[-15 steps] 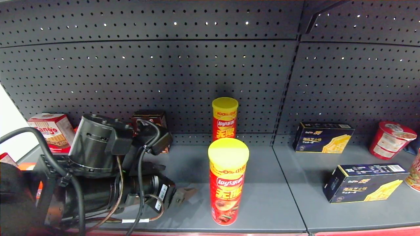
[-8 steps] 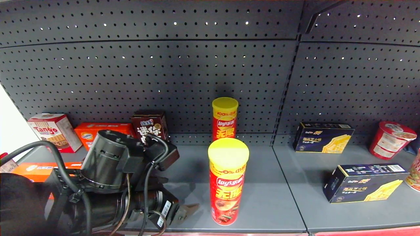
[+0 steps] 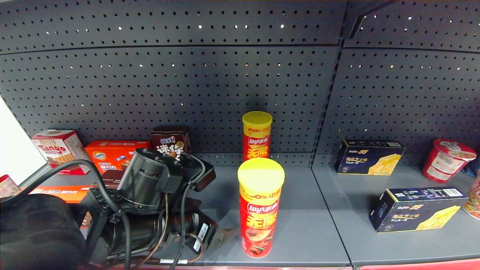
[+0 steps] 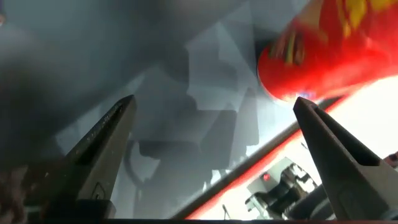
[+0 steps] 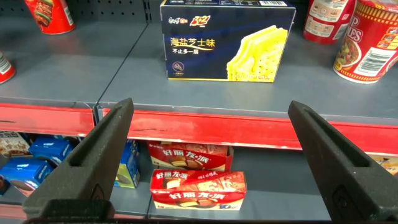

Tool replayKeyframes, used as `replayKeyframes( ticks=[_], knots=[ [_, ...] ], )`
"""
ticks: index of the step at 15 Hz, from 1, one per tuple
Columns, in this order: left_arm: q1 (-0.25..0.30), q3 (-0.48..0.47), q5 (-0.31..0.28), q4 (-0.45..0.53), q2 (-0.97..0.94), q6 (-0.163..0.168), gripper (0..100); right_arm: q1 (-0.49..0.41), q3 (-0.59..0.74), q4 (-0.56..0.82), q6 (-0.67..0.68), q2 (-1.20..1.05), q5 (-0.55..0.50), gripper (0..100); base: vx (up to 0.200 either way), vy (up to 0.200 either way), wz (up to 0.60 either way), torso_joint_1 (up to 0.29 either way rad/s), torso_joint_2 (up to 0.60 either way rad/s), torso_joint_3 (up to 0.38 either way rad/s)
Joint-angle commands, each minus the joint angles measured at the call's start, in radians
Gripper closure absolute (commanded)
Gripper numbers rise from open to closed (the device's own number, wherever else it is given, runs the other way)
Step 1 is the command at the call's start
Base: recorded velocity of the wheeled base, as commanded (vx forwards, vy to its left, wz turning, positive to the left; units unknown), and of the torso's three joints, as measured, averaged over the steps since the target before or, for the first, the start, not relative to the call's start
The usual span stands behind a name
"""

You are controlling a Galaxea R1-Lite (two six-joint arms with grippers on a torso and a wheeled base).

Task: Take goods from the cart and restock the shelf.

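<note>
The fingers of our left gripper point(image 4: 214, 102) stand spread wide with nothing between them, and those of our right gripper point(image 5: 211, 106) are spread just as wide, also empty. We see the left gripper low over the front of the grey shelf point(image 3: 300, 225), just beside the front chip can point(image 3: 261, 210), on the can's left; we cannot tell whether it touches. That can stands upright near the shelf's front edge with its yellow lid on. The rear chip can point(image 3: 257, 135) stands upright straight behind it, against the pegboard back. Behind our left arm we see an orange box point(image 3: 108, 153) and a brown box point(image 3: 170, 140). Our right gripper hangs in front of the shelf's red edge, facing a dark blue cracker box point(image 5: 227, 40) with cup noodles point(image 5: 370, 40) just beside it. On the shelf below lie red boxes point(image 5: 198, 190).
</note>
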Motion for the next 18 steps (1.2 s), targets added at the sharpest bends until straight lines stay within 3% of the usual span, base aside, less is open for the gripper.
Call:
replayKeyframes(
  ticks=[1, 13, 18],
  knots=[
    [-0.006, -0.015, 0.001, -0.003, 0.034, -0.001, 0, 0.0, 0.0, 0.0, -0.001, 0.001, 0.001, 0, 0.0, 0.0, 0.0, 0.0, 0.0, 0.0],
    [-0.019, -0.021, 0.009, -0.003, 0.039, -0.001, 0, 0.0, -0.002, 0.0, -0.001, 0.0, 0.001, 0, 0.0, 0.0, 0.0, 0.0, 0.0, 0.0],
    [0.013, -0.061, 0.055, -0.023, -0.07, 0.004, 0, 0.0, 0.0, 0.0, -0.001, 0.001, 0.001, 0, 0.0, 0.0, 0.0, 0.0, 0.0, 0.0]
  ],
)
